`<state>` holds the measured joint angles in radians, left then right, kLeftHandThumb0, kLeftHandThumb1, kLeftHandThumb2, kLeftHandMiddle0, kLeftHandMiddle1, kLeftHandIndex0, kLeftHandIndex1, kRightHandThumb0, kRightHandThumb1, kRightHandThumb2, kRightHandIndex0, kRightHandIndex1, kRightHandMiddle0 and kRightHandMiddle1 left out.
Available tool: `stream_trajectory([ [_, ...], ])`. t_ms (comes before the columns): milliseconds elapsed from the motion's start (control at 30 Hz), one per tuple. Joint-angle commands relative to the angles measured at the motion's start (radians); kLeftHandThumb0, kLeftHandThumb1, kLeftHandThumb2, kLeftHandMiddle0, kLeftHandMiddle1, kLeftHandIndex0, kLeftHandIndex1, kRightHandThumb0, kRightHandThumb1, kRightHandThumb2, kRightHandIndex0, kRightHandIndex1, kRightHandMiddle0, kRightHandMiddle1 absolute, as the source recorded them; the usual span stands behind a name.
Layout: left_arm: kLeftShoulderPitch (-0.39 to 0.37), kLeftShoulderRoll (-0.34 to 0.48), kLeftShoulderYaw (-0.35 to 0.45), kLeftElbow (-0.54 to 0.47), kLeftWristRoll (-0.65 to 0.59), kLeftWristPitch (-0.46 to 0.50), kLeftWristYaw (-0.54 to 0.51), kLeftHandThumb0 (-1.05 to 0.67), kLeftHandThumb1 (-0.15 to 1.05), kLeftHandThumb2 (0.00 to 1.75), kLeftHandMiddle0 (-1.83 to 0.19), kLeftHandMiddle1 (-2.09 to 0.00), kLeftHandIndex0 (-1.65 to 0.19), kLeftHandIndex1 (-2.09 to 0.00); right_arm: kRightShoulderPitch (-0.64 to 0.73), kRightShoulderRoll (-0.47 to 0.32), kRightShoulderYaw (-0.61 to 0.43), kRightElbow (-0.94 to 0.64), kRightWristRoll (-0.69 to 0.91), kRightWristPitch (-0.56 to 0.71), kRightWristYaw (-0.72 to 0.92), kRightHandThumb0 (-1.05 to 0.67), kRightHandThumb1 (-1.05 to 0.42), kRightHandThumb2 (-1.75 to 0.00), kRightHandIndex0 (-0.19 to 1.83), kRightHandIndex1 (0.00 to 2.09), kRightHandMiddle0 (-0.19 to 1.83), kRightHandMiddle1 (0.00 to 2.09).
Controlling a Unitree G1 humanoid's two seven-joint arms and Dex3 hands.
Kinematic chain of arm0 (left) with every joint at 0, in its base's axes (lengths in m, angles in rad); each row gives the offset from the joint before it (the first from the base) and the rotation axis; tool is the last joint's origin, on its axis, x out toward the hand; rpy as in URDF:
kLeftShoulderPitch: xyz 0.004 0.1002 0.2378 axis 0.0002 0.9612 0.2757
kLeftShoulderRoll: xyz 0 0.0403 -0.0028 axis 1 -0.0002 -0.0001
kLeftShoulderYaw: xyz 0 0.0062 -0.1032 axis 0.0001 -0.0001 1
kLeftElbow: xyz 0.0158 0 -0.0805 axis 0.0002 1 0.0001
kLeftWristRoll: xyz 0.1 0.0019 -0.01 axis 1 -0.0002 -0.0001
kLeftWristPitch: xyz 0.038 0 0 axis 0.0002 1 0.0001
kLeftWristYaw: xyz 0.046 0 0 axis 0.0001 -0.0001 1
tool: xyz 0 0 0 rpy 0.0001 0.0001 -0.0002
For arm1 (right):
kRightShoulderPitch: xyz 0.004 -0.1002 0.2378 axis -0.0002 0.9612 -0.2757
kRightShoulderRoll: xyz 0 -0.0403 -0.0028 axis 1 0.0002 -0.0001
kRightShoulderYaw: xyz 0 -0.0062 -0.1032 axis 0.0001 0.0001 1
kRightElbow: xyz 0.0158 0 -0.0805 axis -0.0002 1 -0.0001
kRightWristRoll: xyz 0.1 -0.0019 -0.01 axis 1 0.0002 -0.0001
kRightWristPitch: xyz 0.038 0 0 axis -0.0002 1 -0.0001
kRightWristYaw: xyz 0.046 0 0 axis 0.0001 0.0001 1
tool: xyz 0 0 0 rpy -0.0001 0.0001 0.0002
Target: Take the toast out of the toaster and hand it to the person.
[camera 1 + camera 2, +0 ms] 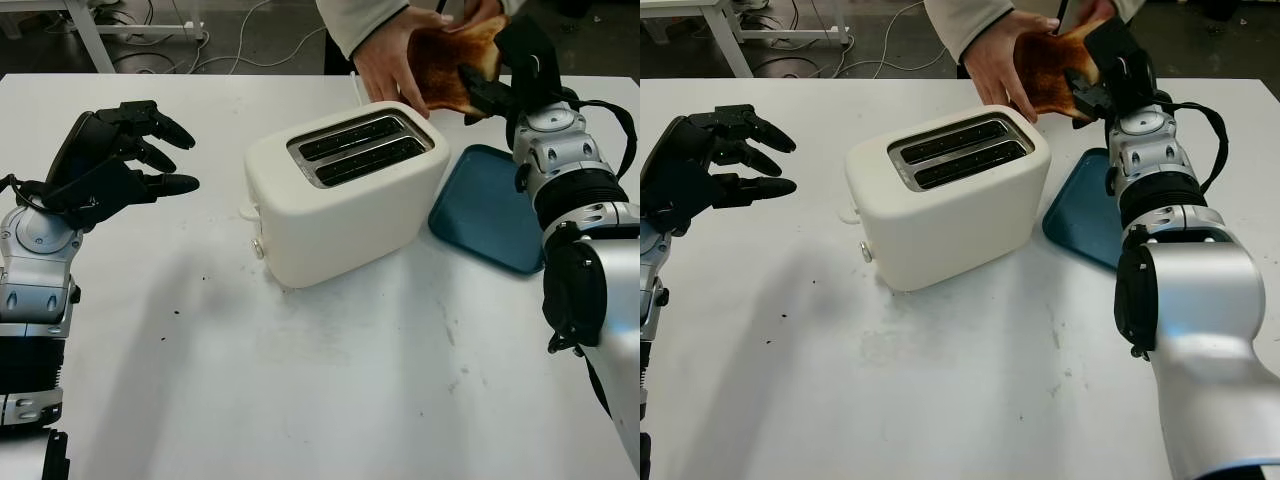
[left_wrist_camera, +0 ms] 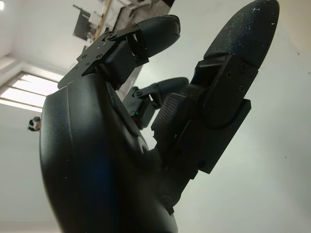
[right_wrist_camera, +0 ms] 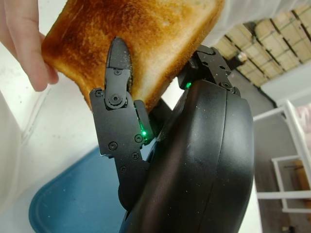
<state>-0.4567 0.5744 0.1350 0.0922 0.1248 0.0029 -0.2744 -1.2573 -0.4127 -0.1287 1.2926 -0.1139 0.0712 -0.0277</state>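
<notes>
I had the right hand (image 1: 500, 75) raised beyond the white two-slot toaster (image 1: 345, 190), its black fingers (image 3: 118, 77) clamped on one edge of the browned slice of toast (image 1: 450, 65). The person's hand (image 1: 390, 65) gripped the opposite edge, across from my fingers. I judged the slice light, stiff and crumbly, best held by its crust edge with little squeeze. My left hand (image 1: 110, 160) hung open, well apart from the toaster.

Lab, floor cables (image 1: 240, 45), white table (image 1: 300, 380)
</notes>
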Motion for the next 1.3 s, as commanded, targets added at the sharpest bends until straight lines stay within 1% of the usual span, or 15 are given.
stream_trajectory([
  [0, -0.002, 0.0, 0.004, 0.004, -0.005, -0.018, 0.007, -1.05, 0.71, 0.0, -0.74, -1.01, -0.68, -0.96, -0.022, 0.005, -0.007, 0.007, 0.012, 0.004, -0.015, -0.33, -0.92, -0.37, 0.89, 1.75, 0.2, 1.71],
  [133, -0.003, 0.0, 0.003, 0.008, 0.0, -0.024, 0.011, -1.05, 0.71, 0.0, -0.75, -1.01, -0.68, -0.96, -0.021, 0.006, -0.008, 0.005, 0.012, -0.002, -0.014, -0.33, -0.92, -0.37, 0.86, 1.75, 0.14, 1.51],
  [333, 0.0, 0.004, 0.002, -0.001, 0.002, -0.012, 0.006, -1.05, 0.72, 0.0, -0.74, -1.01, -0.67, -0.96, -0.012, 0.001, -0.003, 0.006, 0.009, -0.021, 0.007, -0.31, -0.92, -0.36, 0.9, 1.75, 0.43, 1.74],
  [433, 0.001, 0.005, 0.002, -0.002, 0.002, -0.012, 0.006, -1.05, 0.73, 0.0, -0.74, -1.0, -0.67, -0.96, -0.013, 0.002, -0.009, 0.007, 0.016, -0.016, 0.013, -0.31, -0.92, -0.36, 0.9, 1.75, 0.26, 1.74],
  [567, 0.001, 0.003, 0.004, -0.002, -0.005, -0.01, 0.002, -1.05, 0.72, 0.0, -0.74, -1.0, -0.67, -0.96, -0.007, -0.001, -0.038, 0.001, 0.048, -0.034, 0.077, -0.35, -0.92, -0.38, 0.96, 1.75, 0.62, 1.75],
  [633, 0.001, 0.002, 0.004, -0.001, -0.004, -0.009, 0.003, -1.05, 0.72, 0.0, -0.73, -1.0, -0.66, -0.96, -0.002, -0.003, -0.058, -0.004, 0.071, -0.04, 0.116, -0.38, -0.92, -0.39, 0.99, 1.75, 0.67, 1.75],
  [733, 0.002, 0.004, 0.002, -0.001, 0.005, -0.014, 0.01, -1.05, 0.72, 0.0, -0.74, -1.01, -0.67, -0.96, 0.005, -0.011, -0.047, -0.006, 0.062, -0.059, 0.153, -0.56, -0.92, -0.33, 0.9, 1.7, 0.75, 1.47],
  [800, 0.002, 0.005, 0.002, -0.001, 0.006, -0.015, 0.01, -1.05, 0.73, 0.0, -0.74, -1.0, -0.67, -0.96, 0.012, -0.019, -0.032, -0.008, 0.053, -0.084, 0.205, -0.65, -0.92, -0.29, 0.71, 1.47, 0.65, 1.18],
  [833, 0.002, 0.004, 0.003, -0.002, 0.003, -0.012, 0.007, -1.05, 0.73, 0.0, -0.74, -1.0, -0.67, -0.96, 0.016, -0.025, -0.017, -0.009, 0.044, -0.1, 0.246, -0.69, -0.92, -0.31, 0.35, 1.02, 0.41, 0.69],
  [867, 0.002, 0.002, 0.004, -0.001, -0.002, -0.011, 0.005, -1.05, 0.72, 0.0, -0.74, -1.0, -0.67, -0.96, 0.02, -0.033, 0.001, -0.009, 0.032, -0.121, 0.288, -0.73, -0.92, -0.31, 0.2, 0.7, 0.31, 0.39],
  [900, 0.002, 0.001, 0.005, -0.002, -0.004, -0.01, 0.005, -1.05, 0.72, 0.0, -0.74, -1.0, -0.67, -0.96, 0.027, -0.047, 0.034, -0.009, 0.001, -0.158, 0.316, -0.82, -0.92, -0.31, 0.08, 0.29, 0.17, 0.16],
  [933, 0.003, 0.001, 0.005, -0.003, -0.004, -0.009, 0.005, -1.05, 0.72, 0.0, -0.74, -1.0, -0.67, -0.96, 0.032, -0.057, 0.063, -0.008, -0.028, -0.19, 0.326, -0.9, -0.92, -0.32, 0.04, 0.15, 0.09, 0.08],
  [1033, 0.004, 0.003, 0.003, -0.005, 0.001, -0.006, 0.007, -1.05, 0.72, 0.0, -0.74, -1.0, -0.67, -0.96, 0.035, -0.078, 0.108, -0.004, -0.077, -0.241, 0.325, -1.03, -0.92, -0.29, 0.0, 0.02, 0.01, 0.01],
  [1167, 0.003, 0.002, 0.006, 0.004, -0.003, -0.015, 0.007, -1.05, 0.72, 0.0, -0.74, -1.0, -0.67, -0.96, 0.03, -0.083, 0.067, 0.005, -0.027, -0.213, 0.356, -1.05, -0.92, -0.09, 0.0, 0.0, 0.0, 0.0],
  [1267, 0.004, 0.001, 0.007, 0.002, -0.003, -0.014, 0.009, -1.05, 0.72, 0.0, -0.74, -1.01, -0.67, -0.96, 0.049, -0.1, 0.054, -0.001, -0.015, -0.231, 0.371, -1.05, -0.91, -0.03, 0.0, 0.0, 0.0, 0.0],
])
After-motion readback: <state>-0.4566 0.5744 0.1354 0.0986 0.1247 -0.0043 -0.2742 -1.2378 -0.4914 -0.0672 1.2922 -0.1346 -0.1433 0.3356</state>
